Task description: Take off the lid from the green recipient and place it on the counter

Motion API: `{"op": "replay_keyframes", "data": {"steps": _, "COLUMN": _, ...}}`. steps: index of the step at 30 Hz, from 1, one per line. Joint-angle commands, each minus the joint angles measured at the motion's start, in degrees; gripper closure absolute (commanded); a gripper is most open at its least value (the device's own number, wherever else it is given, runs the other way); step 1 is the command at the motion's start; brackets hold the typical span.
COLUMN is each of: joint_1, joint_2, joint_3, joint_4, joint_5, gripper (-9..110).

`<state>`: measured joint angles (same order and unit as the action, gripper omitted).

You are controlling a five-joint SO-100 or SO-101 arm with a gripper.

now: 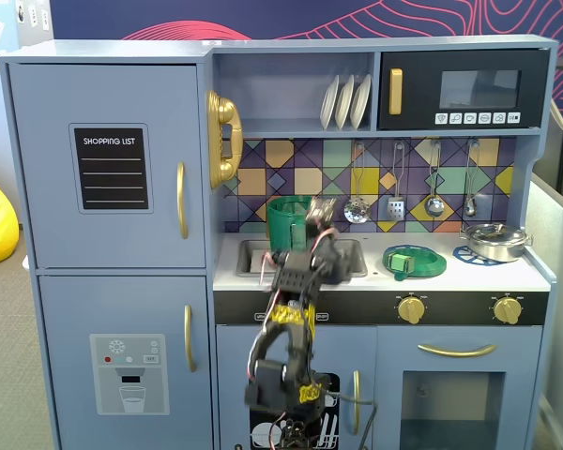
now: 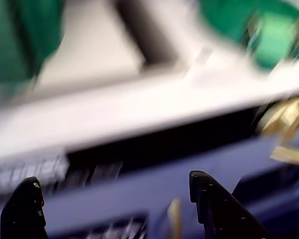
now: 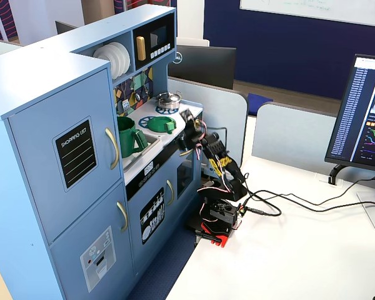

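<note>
The green recipient (image 1: pixel 288 223) stands uncovered at the left of the sink, also seen in a fixed view from the side (image 3: pixel 130 137). Its flat green lid (image 1: pixel 414 262) lies on a burner ring of the white counter (image 1: pixel 469 277), knob up. My gripper (image 1: pixel 319 239) hangs over the counter's front edge between sink and lid. The wrist view is blurred: the gripper (image 2: pixel 112 186) is open with nothing between its black fingers, the recipient (image 2: pixel 20 35) is at top left and the lid (image 2: pixel 259 30) at top right.
A silver pot (image 1: pixel 494 241) sits on the right burner. Utensils (image 1: pixel 397 192) hang on the tiled back wall, plates (image 1: pixel 345 101) and a microwave (image 1: pixel 464 90) above. Gold knobs (image 1: pixel 411 308) line the black front strip. The arm's base (image 3: pixel 215 219) stands on a white desk.
</note>
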<state>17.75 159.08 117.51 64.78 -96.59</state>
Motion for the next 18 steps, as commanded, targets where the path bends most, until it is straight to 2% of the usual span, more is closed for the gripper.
{"op": "replay_keyframes", "data": {"steps": 1, "joint_1": -6.7, "joint_2": 5.2, "joint_3": 7.8, "joint_4": 3.0, "joint_5": 0.7, "gripper": 75}}
{"op": "replay_keyframes", "data": {"steps": 3, "joint_1": -9.2, "joint_2": 6.8, "joint_3": 13.5, "joint_4": 0.5, "joint_5": -0.7, "gripper": 77}}
{"op": "replay_keyframes", "data": {"steps": 7, "joint_1": -13.3, "joint_2": 10.7, "joint_3": 27.9, "joint_4": -11.7, "joint_5": -5.1, "gripper": 79}}
{"op": "replay_keyframes", "data": {"steps": 13, "joint_1": -19.1, "joint_2": 10.5, "joint_3": 41.1, "joint_4": -26.2, "joint_5": -0.1, "gripper": 83}}
{"op": "replay_keyframes", "data": {"steps": 18, "joint_1": -19.8, "joint_2": 11.8, "joint_3": 49.1, "joint_4": -29.7, "joint_5": 1.4, "gripper": 83}}
